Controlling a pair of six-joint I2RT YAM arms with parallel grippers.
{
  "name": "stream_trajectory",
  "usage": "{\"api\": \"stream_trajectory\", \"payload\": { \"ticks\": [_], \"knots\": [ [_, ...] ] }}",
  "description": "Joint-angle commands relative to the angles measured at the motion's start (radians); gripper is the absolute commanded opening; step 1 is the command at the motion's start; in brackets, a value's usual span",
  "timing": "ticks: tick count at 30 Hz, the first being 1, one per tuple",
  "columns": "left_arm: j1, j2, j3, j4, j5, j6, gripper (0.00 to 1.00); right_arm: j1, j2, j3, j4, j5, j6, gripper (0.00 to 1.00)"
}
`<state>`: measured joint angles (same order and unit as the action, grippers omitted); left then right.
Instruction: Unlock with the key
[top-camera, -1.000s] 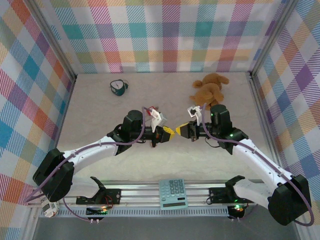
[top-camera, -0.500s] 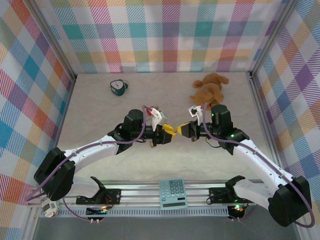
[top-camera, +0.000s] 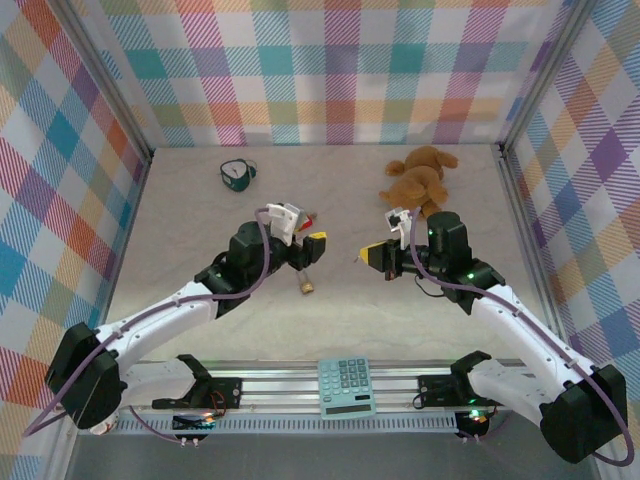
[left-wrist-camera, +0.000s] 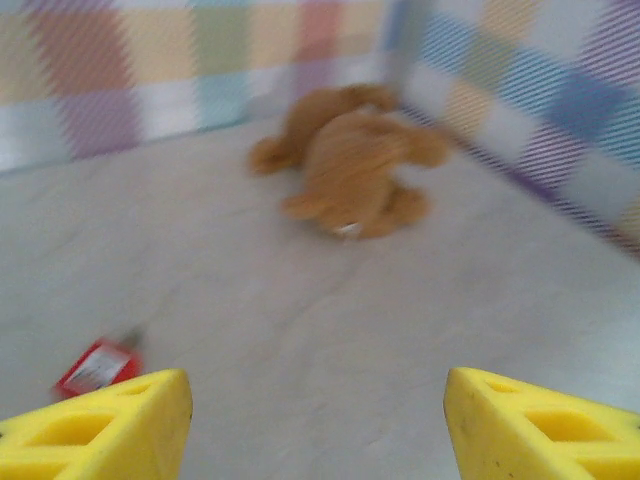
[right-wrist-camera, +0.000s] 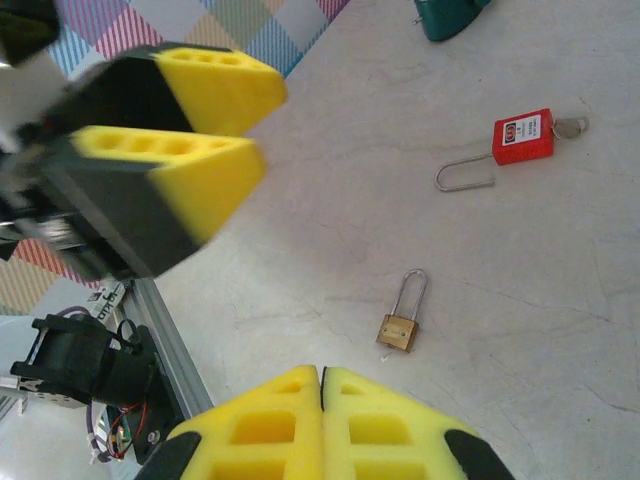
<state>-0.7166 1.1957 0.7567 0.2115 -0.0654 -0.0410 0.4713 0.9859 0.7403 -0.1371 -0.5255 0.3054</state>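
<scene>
even bright light, L wrist view blurred

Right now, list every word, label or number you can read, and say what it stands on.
No text can be read here.
Red padlock: white label, print too small to read.
Calculator: key markings too small to read.
Brass padlock: no legible marking.

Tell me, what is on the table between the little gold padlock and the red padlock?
Nothing. In the right wrist view, the beige table is bare between the small brass padlock and the red plastic padlock with its silver shackle.
</scene>
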Motion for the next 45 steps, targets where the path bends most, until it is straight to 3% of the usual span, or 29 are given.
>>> {"api": "stream_trajectory", "payload": {
  "ticks": [1, 5, 12, 18, 24, 31, 38, 45],
  "knots": [
    [0.008, 0.121, 0.09, -0.233, -0.284, -0.04, 0.69, 0.003, -0.019, -0.013, 0.001, 0.005, 0.014, 0.01],
    [0.008, 0.296, 0.205, -0.391, -0.365, -0.059, 0.7, 0.003, -0.02, -0.021, 0.005, -0.004, 0.024, 0.01],
    [0.008, 0.539, 0.325, -0.522, -0.397, -0.051, 0.69, 0.004, -0.024, -0.032, 0.004, -0.01, 0.027, 0.01],
    [0.007, 0.634, 0.353, -0.551, -0.463, -0.06, 0.69, 0.007, -0.023, -0.034, 0.001, -0.019, 0.032, 0.01],
    [0.007, 0.664, 0.351, -0.59, -0.501, -0.075, 0.67, 0.011, -0.023, -0.032, -0.004, -0.016, 0.028, 0.01],
    [0.007, 0.583, 0.277, -0.637, -0.53, -0.13, 0.64, 0.01, -0.022, -0.033, -0.006, -0.011, 0.023, 0.01],
    [0.002, 0.492, 0.21, -0.678, -0.461, -0.197, 0.61, 0.012, -0.026, -0.039, 0.002, -0.013, 0.025, 0.01],
    [-0.04, 0.5, 0.2, -0.692, -0.408, -0.237, 0.57, 0.012, -0.05, -0.044, -0.008, -0.007, 0.025, 0.01]
  ]
}}
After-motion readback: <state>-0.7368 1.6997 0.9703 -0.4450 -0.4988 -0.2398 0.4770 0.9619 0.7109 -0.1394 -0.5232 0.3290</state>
